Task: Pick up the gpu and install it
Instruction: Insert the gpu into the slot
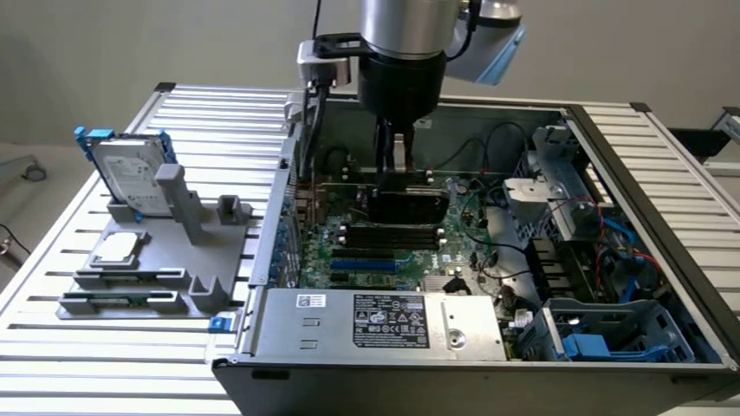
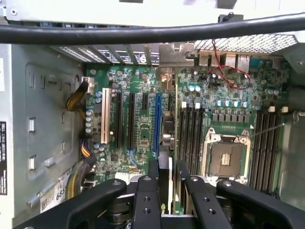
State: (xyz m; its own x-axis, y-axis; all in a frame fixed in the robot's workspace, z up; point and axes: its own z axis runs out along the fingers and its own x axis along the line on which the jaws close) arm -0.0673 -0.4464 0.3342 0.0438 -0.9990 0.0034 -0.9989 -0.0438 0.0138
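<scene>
Gpu in my gripper, inside the open case

My gripper (image 1: 394, 173) (image 2: 167, 168) is clamped on the gpu (image 1: 411, 206) (image 2: 165, 143), a thin card with a rounded black cover. It stands on edge over the green motherboard (image 1: 382, 257) (image 2: 143, 129), just beside the long blue slot (image 2: 156, 121). The case (image 1: 647, 165) sits on a ribbed metal desk (image 1: 116, 347). The print on the power supply's black label (image 1: 391, 319) is too small to read.

table (image 1: 69, 364) was of ribbed silver slats | wall (image 1: 139, 43) stood plain and pale behind the table's far edge | floor (image 1: 17, 204) showed pale past its edge on the exterior view's left | light was soft, even
</scene>
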